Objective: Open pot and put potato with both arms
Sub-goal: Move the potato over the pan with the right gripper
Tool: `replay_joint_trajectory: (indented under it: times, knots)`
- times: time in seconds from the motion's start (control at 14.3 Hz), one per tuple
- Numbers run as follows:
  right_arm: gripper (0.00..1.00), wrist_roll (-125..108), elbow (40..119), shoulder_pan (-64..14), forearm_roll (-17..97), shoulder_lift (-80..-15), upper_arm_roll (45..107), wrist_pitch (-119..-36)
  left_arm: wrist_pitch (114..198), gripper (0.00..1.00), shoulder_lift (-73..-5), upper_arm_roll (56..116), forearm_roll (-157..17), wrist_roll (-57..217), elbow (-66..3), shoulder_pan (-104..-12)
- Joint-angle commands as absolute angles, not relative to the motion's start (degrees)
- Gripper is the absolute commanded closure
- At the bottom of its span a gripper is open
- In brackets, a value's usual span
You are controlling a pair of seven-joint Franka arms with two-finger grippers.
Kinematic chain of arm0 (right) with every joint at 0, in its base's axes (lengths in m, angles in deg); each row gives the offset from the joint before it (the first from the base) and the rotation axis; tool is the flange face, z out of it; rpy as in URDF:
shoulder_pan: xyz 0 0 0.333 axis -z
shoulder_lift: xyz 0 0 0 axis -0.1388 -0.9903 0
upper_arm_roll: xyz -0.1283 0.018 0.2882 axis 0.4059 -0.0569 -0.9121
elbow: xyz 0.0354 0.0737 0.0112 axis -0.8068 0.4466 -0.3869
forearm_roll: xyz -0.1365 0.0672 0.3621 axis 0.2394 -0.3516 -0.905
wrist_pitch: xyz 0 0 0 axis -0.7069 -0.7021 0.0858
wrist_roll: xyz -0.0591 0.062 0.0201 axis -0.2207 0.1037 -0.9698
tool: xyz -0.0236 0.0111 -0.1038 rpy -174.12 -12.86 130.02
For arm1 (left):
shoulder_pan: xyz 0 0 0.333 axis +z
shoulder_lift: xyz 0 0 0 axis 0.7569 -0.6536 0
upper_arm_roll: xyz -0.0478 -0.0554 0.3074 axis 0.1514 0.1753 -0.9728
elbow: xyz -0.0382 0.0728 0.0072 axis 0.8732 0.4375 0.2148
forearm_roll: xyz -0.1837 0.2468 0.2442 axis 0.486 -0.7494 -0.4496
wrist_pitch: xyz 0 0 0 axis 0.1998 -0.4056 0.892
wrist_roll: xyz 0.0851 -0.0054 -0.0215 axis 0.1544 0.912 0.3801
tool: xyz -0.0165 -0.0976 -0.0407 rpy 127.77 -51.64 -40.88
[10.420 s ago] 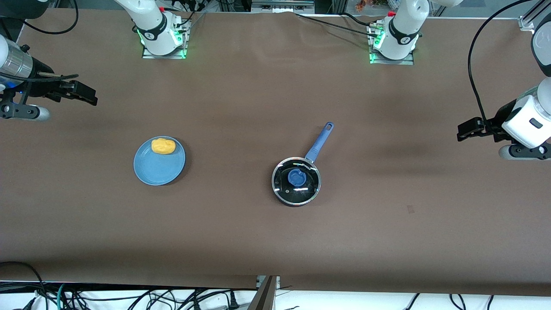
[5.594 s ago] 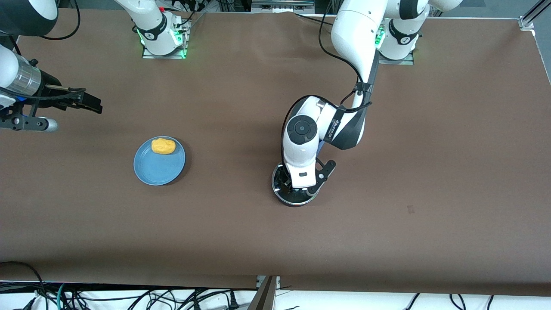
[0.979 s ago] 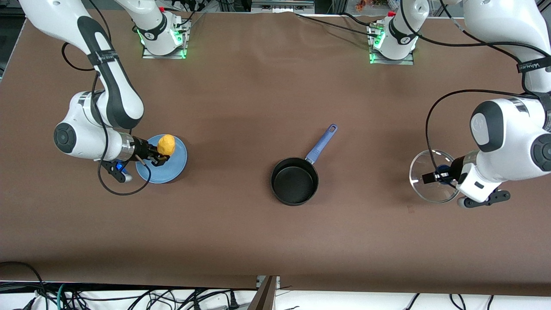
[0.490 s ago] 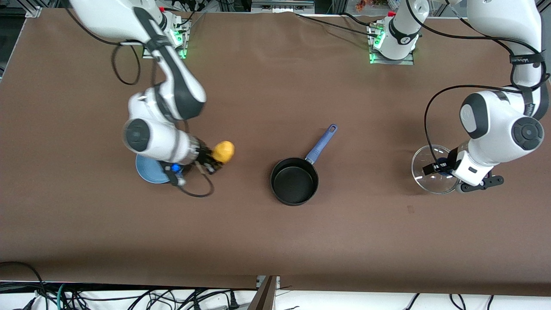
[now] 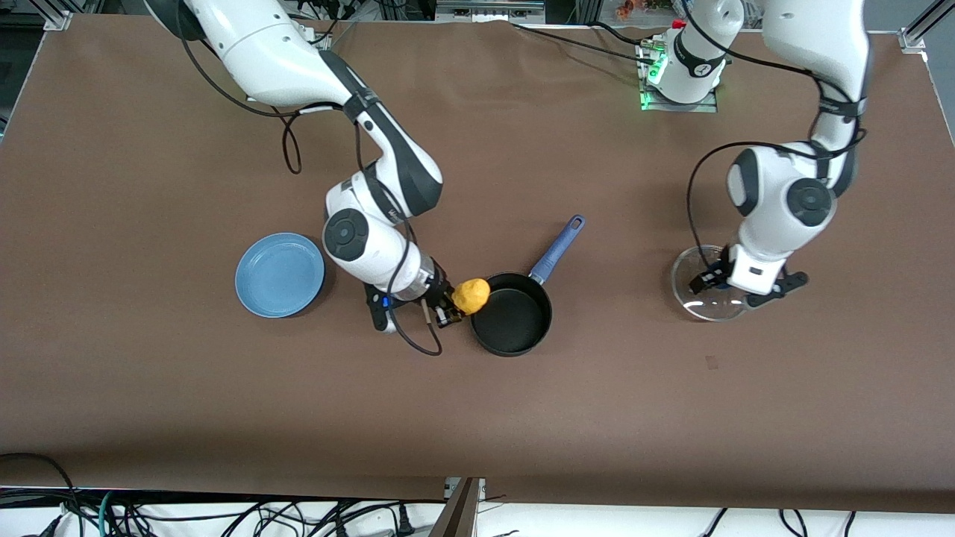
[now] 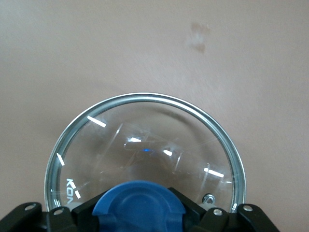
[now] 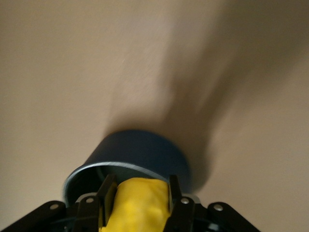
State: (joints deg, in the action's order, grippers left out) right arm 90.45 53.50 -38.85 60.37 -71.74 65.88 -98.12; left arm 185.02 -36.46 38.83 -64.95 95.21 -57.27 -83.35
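The black pot point(image 5: 515, 321) stands uncovered at mid-table, its blue handle point(image 5: 557, 246) pointing toward the arms' bases. My right gripper point(image 5: 461, 303) is shut on the yellow potato point(image 5: 472, 295) and holds it over the pot's rim on the right arm's side. In the right wrist view the potato point(image 7: 137, 205) sits between both fingers point(image 7: 106, 193), with the pot point(image 7: 140, 152) just below. My left gripper point(image 5: 709, 280) is shut on the blue knob point(image 6: 139, 205) of the glass lid point(image 5: 690, 302), low over the table toward the left arm's end.
An empty blue plate point(image 5: 280, 274) lies toward the right arm's end of the table, beside the right arm's wrist. A small dark mark point(image 5: 712, 362) shows on the brown table cover, nearer the front camera than the lid.
The right arm has lifted the potato off the blue plate and carried it across to the pot's rim. The left arm has swung the lid a little toward the pot.
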Motion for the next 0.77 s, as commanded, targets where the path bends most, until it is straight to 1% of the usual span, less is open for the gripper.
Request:
replay_joint_trajectory:
  times: [0.0, 0.07, 0.21, 0.28, 0.35, 0.42, 0.49, 0.56, 0.63, 0.7]
  knots:
    - [0.62, 95.8, 49.0, -41.9, 59.6, -75.2, 66.8, -101.9, 186.0, 0.57, -37.1, 38.1, -66.3, 97.5, -57.3, -83.6]
    - [0.62, 96.8, 48.4, -42.5, 59.6, -75.7, 66.8, -103.1, 186.5, 0.56, -37.5, 38.1, -66.2, 97.5, -57.4, -83.6]
    - [0.56, 98.6, 48.4, -43.7, 59.6, -76.3, 66.8, -105.5, 187.8, 0.54, -38.1, 38.2, -66.0, 97.7, -58.0, -83.1]
    - [0.47, 98.8, 48.4, -44.2, 59.7, -76.7, 66.8, -106.3, 187.8, 0.52, -38.2, 38.2, -65.9, 97.7, -58.2, -83.0]
    - [0.3, 98.8, 48.6, -44.4, 59.8, -76.8, 66.9, -106.8, 187.8, 0.5, -38.3, 38.2, -65.8, 97.7, -58.2, -82.9]
    - [0.22, 98.8, 48.8, -44.5, 59.9, -76.8, 67.2, -106.9, 187.8, 0.44, -38.7, 38.2, -65.8, 97.7, -58.2, -82.9]
    - [0.11, 98.7, 48.9, -44.5, 60.0, -76.7, 67.2, -106.8, 187.8, 0.38, -38.7, 38.2, -65.8, 97.7, -58.1, -82.9]
    - [0.1, 98.4, 48.9, -44.4, 60.1, -76.4, 67.2, -106.7, 187.8, 0.24, -38.7, 38.2, -65.8, 97.7, -57.9, -82.9]
    - [0.08, 98.1, 49.0, -44.2, 60.2, -76.1, 67.5, -106.4, 187.8, 0.15, -38.8, 38.2, -65.8, 97.7, -57.8, -82.9]
    - [0.08, 97.9, 49.0, -44.0, 60.2, -75.8, 67.8, -106.3, 187.8, 0.08, -38.8, 38.2, -65.8, 97.7, -57.7, -82.9]
